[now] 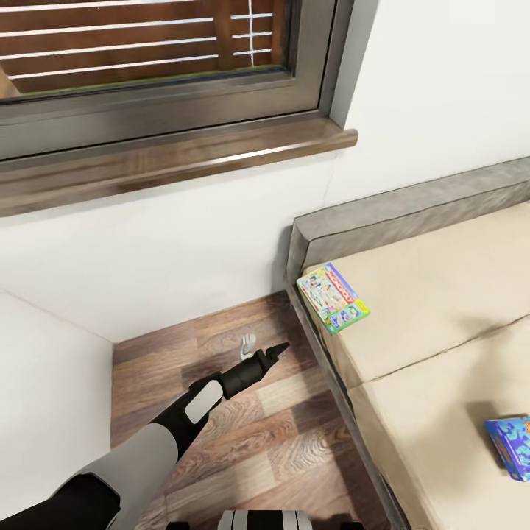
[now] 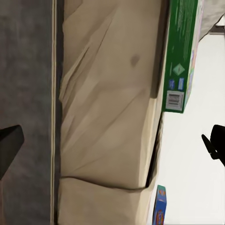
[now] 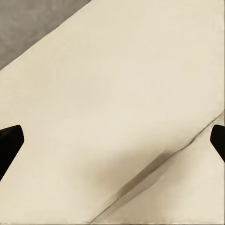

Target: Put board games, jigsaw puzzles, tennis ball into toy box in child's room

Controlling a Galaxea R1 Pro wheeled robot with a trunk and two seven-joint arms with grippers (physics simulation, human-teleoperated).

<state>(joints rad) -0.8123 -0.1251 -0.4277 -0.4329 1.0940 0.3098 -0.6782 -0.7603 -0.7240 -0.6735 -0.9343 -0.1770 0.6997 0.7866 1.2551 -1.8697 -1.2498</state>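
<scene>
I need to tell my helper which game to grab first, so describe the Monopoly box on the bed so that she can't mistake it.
Find the beige bed to the right of the window. At its head corner nearest the wall lies the Monopoly box, a flat white-and-green box overhanging the mattress edge. The other game on the bed, the blue box, is smaller, mostly blue and much farther down.

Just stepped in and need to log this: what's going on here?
The robot stands beside a beige-cushioned bed. Its left gripper hangs empty and open over the wood floor. A white-green Monopoly game box lies near the bed's corner; a smaller blue game box lies farther down the bed. Neither is held. The right gripper is open above the cushion.
</scene>
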